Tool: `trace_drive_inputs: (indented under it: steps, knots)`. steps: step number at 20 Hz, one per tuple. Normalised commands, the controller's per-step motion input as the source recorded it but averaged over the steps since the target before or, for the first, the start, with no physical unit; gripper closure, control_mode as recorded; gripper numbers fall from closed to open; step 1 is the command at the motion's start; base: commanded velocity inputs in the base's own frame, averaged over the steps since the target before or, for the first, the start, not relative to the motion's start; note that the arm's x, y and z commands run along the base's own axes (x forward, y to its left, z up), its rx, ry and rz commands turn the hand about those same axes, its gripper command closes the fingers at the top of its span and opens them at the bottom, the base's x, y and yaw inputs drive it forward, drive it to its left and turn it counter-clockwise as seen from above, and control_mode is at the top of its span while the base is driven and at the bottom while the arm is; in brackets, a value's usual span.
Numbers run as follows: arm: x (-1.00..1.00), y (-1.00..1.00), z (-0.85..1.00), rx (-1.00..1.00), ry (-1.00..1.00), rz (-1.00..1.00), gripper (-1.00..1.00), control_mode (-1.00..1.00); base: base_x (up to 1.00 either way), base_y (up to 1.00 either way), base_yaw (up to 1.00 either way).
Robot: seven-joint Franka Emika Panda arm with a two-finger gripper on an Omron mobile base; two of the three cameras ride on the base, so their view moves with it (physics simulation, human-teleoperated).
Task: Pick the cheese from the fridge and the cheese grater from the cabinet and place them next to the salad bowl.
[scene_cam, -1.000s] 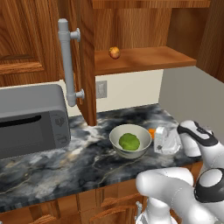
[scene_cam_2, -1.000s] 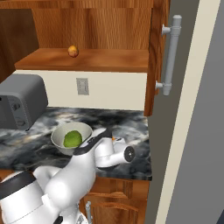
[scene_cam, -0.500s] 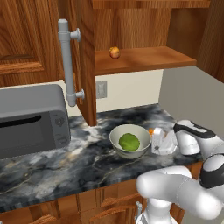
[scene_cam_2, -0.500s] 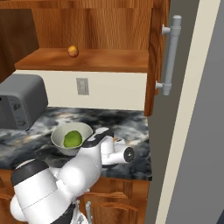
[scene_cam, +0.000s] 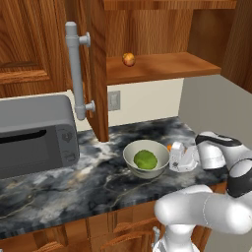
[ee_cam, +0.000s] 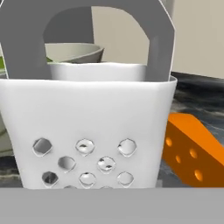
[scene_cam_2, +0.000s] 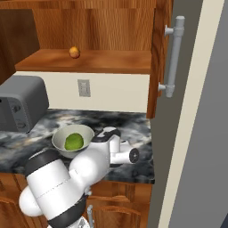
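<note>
**Grater drawn in beside the bowl, cheese already there**

Over the last second the arm has carried the cheese grater [scene_cam: 178,156] a little closer to the salad bowl [scene_cam: 129,156]. It now stands upright near the right end of the tabletop [scene_cam: 74,187], just beside the bowl's rim. The gripper [scene_cam: 188,158] is right against the grater on the side away from the bowl. Its jaws stand fairly wide, but I cannot tell whether they clamp the grater or have let go. The cheese [scene_cam: 169,146] lies on the tabletop just behind the grater, also close to the bowl. Both items look to be where the task wants them, so what seems left is a clean release and a retreat without tipping the grater.

In the hand view the grater [ee_cam: 87,131] is a smooth white tapered box with a thick grey loop handle and rows of small shiny punched holes. The cheese [ee_cam: 192,153] is a matte orange wedge with pale dimples. The bowl is off-white and shallow and holds a green leafy ball [scene_cam: 146,159]. The tabletop is dark veined marble, glossy
</note>
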Motion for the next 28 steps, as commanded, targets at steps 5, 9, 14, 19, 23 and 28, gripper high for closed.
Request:
trace_drive_inputs:
  steps: [5, 9, 14, 19, 23, 28]
  knots:
    - [0.00, 0.00, -0.15, 0.00, 0.00, 0.00, 1.00, -1.00, 0.00, 0.00, 0.00]
    - [0.00, 0.00, -0.31, 0.00, 0.00, 0.00, 1.00, -1.00, 0.00, 0.00, 0.00]
    - [0.00, 0.00, -0.35, 0.00, -0.02, 0.00, 1.00, -1.00, 0.00, 0.00, 0.00]
    - [0.00, 0.00, -0.02, 0.00, 0.00, 0.00, 1.00, -1.00, 0.00, 0.00, 0.00]
    - [0.00, 0.00, 0.00, 0.00, 0.00, 0.00, 1.00, -1.00, 0.00, 0.00, 0.00]
    - [0.00, 0.00, 0.00, 0.00, 0.00, 0.00, -1.00, -1.00, 0.00, 0.00, 0.00]
